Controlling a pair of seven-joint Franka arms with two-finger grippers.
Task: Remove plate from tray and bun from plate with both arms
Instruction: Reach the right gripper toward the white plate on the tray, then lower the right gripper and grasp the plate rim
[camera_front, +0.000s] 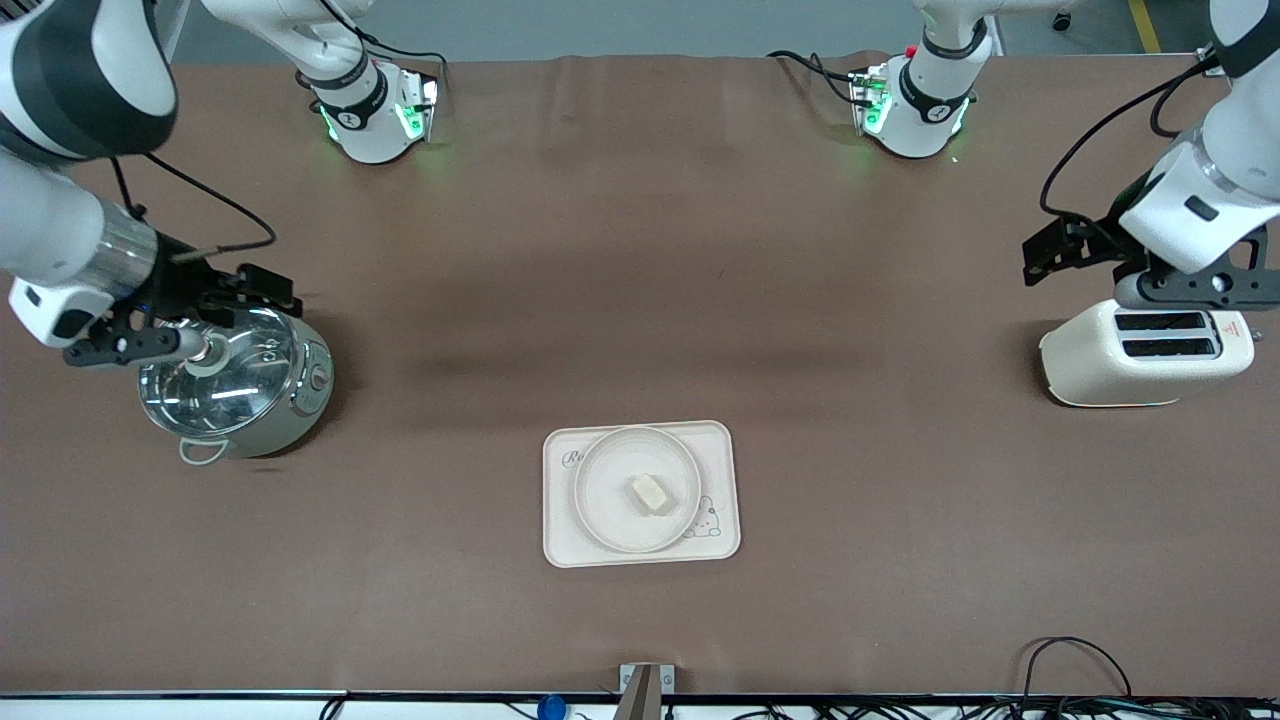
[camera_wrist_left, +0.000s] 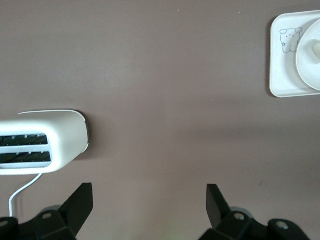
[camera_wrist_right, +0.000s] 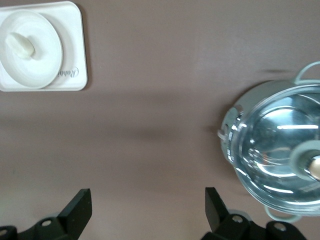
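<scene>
Bun (camera_front: 649, 493) sits a little off centre on the plate (camera_front: 600, 510), toward the left arm's end of it, and shows small and pale in the right wrist view (camera_wrist_right: 21, 45) as well. That plate (camera_wrist_right: 45, 65) rests on the cream tray (camera_front: 725, 540) with the rabbit drawing, covering most of it and leaning toward the right arm's end; the tray lies at about 6 o'clock on the brown table (camera_front: 640, 300), nearer the front camera than anything else on the cloth. At roughly 9 o'clock, at the right arm's end, stands a pot (camera_front: 300, 410) under a glass lid (camera_front: 225, 385), and the right gripper (camera_front: 130, 335) hangs over that lid's farther edge, released, its two black fingers (camera_wrist_right: 80, 207) spread wide with nothing between them. At roughly 3 o'clock, at the left arm's end, a white toaster (camera_front: 1100, 365) stands with two dark slots facing up; the left gripper (camera_front: 1185, 290) hangs just over its farther side, also released, its fingers (camera_wrist_left: 82, 202) held far apart over bare cloth. Both arms are well apart from the tray, and a corner of the tray (camera_wrist_left: 282, 75) with the rabbit shows in the left wrist view.
</scene>
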